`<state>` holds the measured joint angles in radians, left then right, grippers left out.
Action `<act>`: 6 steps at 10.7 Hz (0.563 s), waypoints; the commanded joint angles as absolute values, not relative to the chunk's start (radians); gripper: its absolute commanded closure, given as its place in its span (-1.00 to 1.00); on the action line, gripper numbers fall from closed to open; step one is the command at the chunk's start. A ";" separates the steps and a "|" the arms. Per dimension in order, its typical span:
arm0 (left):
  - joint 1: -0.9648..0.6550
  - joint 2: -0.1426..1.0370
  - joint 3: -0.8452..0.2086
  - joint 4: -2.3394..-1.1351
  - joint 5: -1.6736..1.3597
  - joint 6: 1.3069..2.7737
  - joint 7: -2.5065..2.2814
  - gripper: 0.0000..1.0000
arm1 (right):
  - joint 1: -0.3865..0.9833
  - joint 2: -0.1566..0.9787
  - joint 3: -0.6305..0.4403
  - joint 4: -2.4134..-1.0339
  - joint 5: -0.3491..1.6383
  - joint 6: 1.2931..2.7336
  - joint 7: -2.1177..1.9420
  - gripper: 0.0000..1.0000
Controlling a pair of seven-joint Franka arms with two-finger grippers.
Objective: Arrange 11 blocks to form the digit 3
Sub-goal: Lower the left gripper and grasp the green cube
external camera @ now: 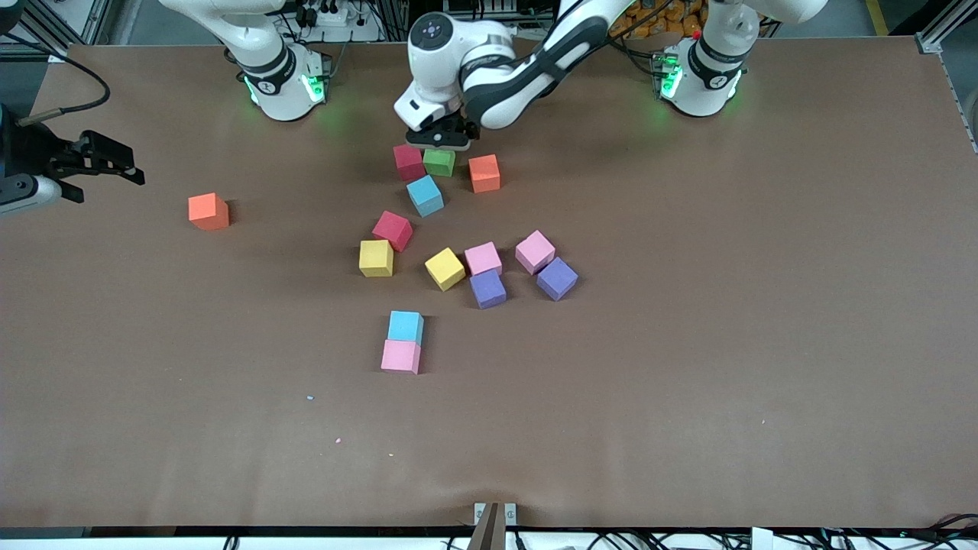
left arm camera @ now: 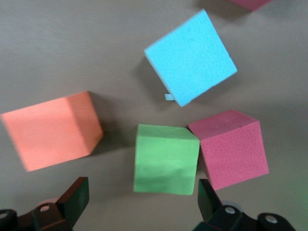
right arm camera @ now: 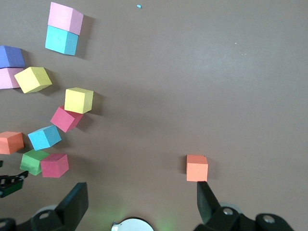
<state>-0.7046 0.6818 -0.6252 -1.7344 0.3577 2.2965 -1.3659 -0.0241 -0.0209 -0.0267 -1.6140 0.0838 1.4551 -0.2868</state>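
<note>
The blocks lie loose in the middle of the table. A crimson block [external camera: 409,162], a green block [external camera: 439,162] and an orange block [external camera: 484,173] sit in a row nearest the robots' bases, with a blue block [external camera: 425,195] just nearer the camera. My left gripper [external camera: 437,139] hovers open just above the green block [left arm camera: 166,159], beside the crimson block [left arm camera: 231,147], gripping nothing. Nearer the camera lie another crimson block [external camera: 393,230], two yellow blocks [external camera: 376,258], two pink blocks [external camera: 483,258] and two purple blocks [external camera: 487,289]. My right gripper [external camera: 114,164] waits open at the right arm's end.
A blue block [external camera: 406,326] and a pink block [external camera: 401,356] touch each other nearer the camera than the cluster. A lone orange block [external camera: 208,211] sits toward the right arm's end, close to my right gripper [right arm camera: 140,190] in its wrist view.
</note>
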 commanded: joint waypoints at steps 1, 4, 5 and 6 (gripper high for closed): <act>-0.733 0.739 -0.626 -1.675 0.406 2.287 -1.382 -1.00 | -0.032 -0.034 -0.025 -1.621 0.086 1.447 -0.296 -1.00; -0.738 0.791 -0.626 -1.664 0.495 2.289 -1.371 -1.00 | -0.032 -0.034 -0.025 -1.621 0.087 1.447 -0.298 -1.00; -0.736 0.802 -0.626 -1.660 0.538 2.290 -1.368 -1.00 | -0.032 -0.034 -0.025 -1.621 0.086 1.447 -0.298 -1.00; -0.735 0.811 -0.624 -1.660 0.586 2.290 -1.356 -1.00 | -0.031 -0.034 -0.025 -1.621 0.087 1.447 -0.296 -1.00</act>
